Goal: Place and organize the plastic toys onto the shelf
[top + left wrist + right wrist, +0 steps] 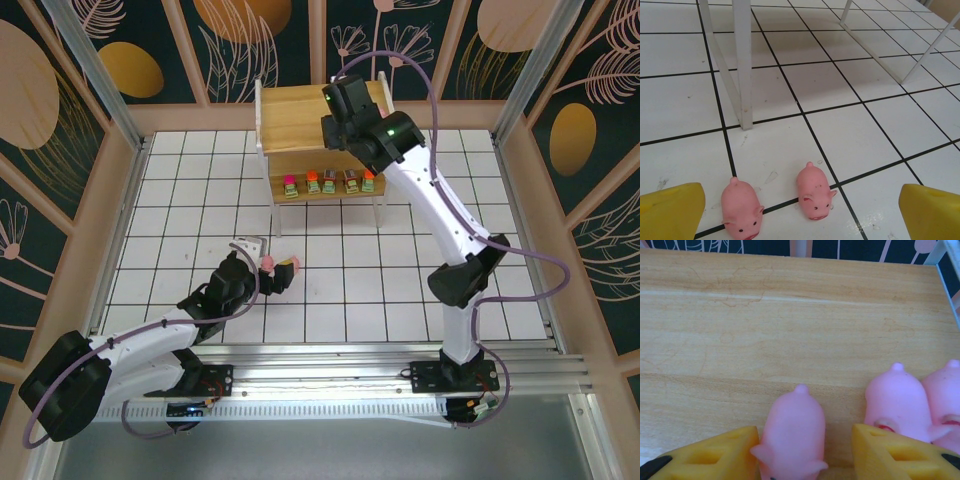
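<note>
The shelf stands at the back of the table. Five blocky toys line its lower board. Over its top board my right gripper is open around a pink pig that stands on the wood; the left finger touches the pig's ear, and a gap shows at the right finger. Two more pigs stand just right of it. My left gripper is open low over the tiles, with two pink pigs lying between its fingers.
The shelf's white legs stand on the white tiled table just beyond the floor pigs. Wooden rails and patterned walls ring the table. The right arm reaches up across the right half.
</note>
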### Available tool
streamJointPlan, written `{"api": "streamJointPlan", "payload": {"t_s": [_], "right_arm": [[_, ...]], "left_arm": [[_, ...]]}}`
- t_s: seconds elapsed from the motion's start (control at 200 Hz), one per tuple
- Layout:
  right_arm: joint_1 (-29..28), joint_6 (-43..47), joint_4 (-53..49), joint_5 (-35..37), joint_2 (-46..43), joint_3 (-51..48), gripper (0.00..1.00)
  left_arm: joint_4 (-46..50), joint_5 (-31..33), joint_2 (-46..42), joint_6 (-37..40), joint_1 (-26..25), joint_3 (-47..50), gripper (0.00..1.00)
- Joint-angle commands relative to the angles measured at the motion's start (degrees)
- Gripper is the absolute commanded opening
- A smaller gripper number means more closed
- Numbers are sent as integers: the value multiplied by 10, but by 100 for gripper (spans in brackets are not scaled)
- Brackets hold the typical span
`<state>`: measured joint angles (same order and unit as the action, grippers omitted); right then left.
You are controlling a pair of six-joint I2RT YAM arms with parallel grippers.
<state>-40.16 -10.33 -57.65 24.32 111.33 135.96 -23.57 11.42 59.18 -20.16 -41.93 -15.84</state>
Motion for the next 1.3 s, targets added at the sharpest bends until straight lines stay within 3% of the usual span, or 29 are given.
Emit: {"api": "streamJointPlan", "payload": {"t_s": [0.0, 0.551, 0.881, 1.296], "right_arm": [[-4, 9, 6, 12, -34, 0, 53], [-47, -1, 15, 57, -106, -62, 54], [-93, -34, 88, 70, -228, -281, 53], [-97, -101, 206, -1, -363, -612, 51]], "left_arm": [[6, 11, -2, 2, -2, -7, 99], [30, 71, -1, -13, -2, -13, 99], [52, 126, 11, -36, -2, -23, 99], [89, 141, 74, -78, -2, -50, 99]]}}
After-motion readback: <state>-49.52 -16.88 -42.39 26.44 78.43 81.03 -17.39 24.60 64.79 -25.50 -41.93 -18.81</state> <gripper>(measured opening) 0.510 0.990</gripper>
